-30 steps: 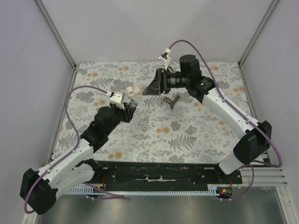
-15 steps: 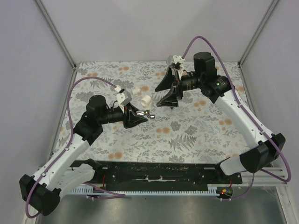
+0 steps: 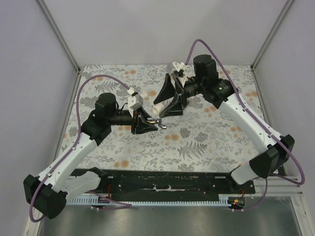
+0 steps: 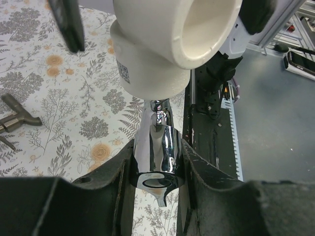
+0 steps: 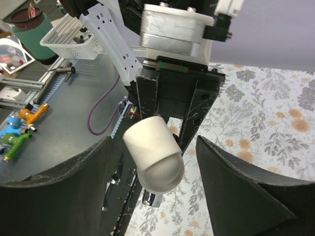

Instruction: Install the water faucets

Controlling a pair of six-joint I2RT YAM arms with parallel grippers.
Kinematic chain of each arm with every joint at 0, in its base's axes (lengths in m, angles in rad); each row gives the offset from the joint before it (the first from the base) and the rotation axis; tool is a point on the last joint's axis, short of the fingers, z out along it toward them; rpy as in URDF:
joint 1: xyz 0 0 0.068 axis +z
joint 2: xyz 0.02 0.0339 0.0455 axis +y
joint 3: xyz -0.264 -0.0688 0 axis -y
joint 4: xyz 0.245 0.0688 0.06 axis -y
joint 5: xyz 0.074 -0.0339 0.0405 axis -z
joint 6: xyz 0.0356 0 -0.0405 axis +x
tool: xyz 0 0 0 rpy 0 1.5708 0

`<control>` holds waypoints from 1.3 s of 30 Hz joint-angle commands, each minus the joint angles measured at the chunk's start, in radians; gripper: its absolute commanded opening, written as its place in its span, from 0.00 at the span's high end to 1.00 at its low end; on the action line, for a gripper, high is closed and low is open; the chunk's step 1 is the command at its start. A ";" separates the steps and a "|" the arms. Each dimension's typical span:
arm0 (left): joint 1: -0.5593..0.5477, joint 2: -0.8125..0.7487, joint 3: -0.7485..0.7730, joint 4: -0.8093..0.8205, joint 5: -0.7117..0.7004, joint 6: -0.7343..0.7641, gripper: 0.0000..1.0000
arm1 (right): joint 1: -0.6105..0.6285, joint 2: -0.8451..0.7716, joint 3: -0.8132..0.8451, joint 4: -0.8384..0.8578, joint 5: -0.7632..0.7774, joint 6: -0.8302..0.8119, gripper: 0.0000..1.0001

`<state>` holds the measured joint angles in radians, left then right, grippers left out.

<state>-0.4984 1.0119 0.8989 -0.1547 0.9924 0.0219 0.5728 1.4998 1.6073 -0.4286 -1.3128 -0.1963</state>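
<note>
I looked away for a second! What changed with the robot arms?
The left gripper swung toward the middle, carrying the shiny tap with the white pipe elbow on it. The right gripper opened wider and now straddles the elbow without pinching it. The left gripper's hold on the tap stayed the same.

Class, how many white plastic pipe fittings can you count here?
2. One white plastic elbow fitting sits on the shiny chrome tap in the left end effector; another white fitting lies on the floral table behind it. Others may be hidden.
</note>
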 commanded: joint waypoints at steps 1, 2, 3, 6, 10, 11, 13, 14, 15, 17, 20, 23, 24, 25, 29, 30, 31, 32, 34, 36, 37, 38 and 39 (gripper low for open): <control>0.004 -0.010 0.060 0.029 0.043 0.047 0.98 | 0.007 0.033 0.054 0.051 0.027 0.089 0.30; 0.004 -0.015 0.063 0.026 0.032 0.052 0.98 | 0.007 0.043 0.062 0.051 0.043 0.110 0.35; 0.006 -0.018 0.064 0.018 0.013 0.056 0.98 | 0.006 0.051 0.068 0.051 0.061 0.147 0.42; -0.003 -0.062 0.063 0.007 -0.212 0.049 0.98 | 0.007 0.062 0.085 0.039 0.171 0.256 0.72; -0.110 -0.134 0.043 0.015 -0.671 0.079 0.98 | 0.025 0.030 0.060 -0.030 0.581 0.359 1.00; -0.159 -0.144 0.040 0.020 -0.772 0.099 0.98 | 0.039 0.016 0.045 -0.041 0.689 0.392 1.00; -0.259 -0.147 0.035 0.032 -0.983 0.137 0.98 | 0.074 -0.006 0.013 -0.052 0.901 0.477 1.00; -0.319 -0.141 0.031 0.046 -1.080 0.159 0.98 | 0.091 -0.016 -0.009 -0.050 0.967 0.512 1.00; -0.366 -0.136 0.023 0.069 -1.188 0.188 0.98 | 0.107 -0.022 -0.024 -0.042 1.031 0.537 1.00; -0.484 -0.115 -0.009 0.148 -1.401 0.257 0.98 | 0.128 -0.032 -0.058 -0.019 1.109 0.589 1.00; -0.606 -0.064 -0.069 0.372 -1.689 0.422 0.98 | 0.136 -0.029 -0.089 0.005 1.139 0.656 1.00; -0.701 -0.001 -0.142 0.661 -1.842 0.631 0.98 | 0.148 -0.029 -0.121 0.028 1.172 0.696 1.00; -0.722 0.026 -0.155 0.719 -1.860 0.686 0.98 | 0.148 -0.033 -0.136 0.054 1.173 0.715 0.99; -0.738 0.048 -0.156 0.759 -1.877 0.714 0.98 | 0.148 -0.039 -0.154 0.079 1.175 0.728 0.97; -0.726 0.025 -0.138 0.617 -1.818 0.569 0.98 | 0.147 -0.081 -0.162 0.123 1.184 0.709 0.75; -0.703 -0.004 -0.134 0.539 -1.757 0.500 0.98 | 0.144 -0.090 -0.152 0.125 1.178 0.684 0.64; -0.677 -0.030 -0.127 0.465 -1.699 0.413 0.98 | 0.139 -0.099 -0.141 0.125 1.164 0.658 0.57; -0.633 -0.059 -0.124 0.373 -1.616 0.345 0.98 | 0.133 -0.105 -0.123 0.125 1.138 0.629 0.49; -0.545 -0.104 -0.133 0.273 -1.458 0.245 0.98 | 0.119 -0.119 -0.100 0.122 1.071 0.566 0.38; -0.441 -0.156 -0.138 0.186 -1.253 0.163 0.98 | 0.090 -0.141 -0.083 0.122 0.948 0.496 0.30; -0.381 -0.176 -0.141 0.160 -1.156 0.132 0.98 | 0.070 -0.160 -0.083 0.126 0.875 0.450 0.27; -0.330 -0.199 -0.147 0.109 -1.029 0.101 0.98 | 0.040 -0.173 -0.081 0.123 0.798 0.414 0.24; -0.278 -0.216 -0.150 0.081 -0.924 0.089 0.98 | 0.015 -0.187 -0.081 0.122 0.723 0.370 0.22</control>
<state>-0.9306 0.8749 0.7246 0.0616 -0.3965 0.2981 0.6605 1.3987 1.4666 -0.3374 -0.3279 0.3630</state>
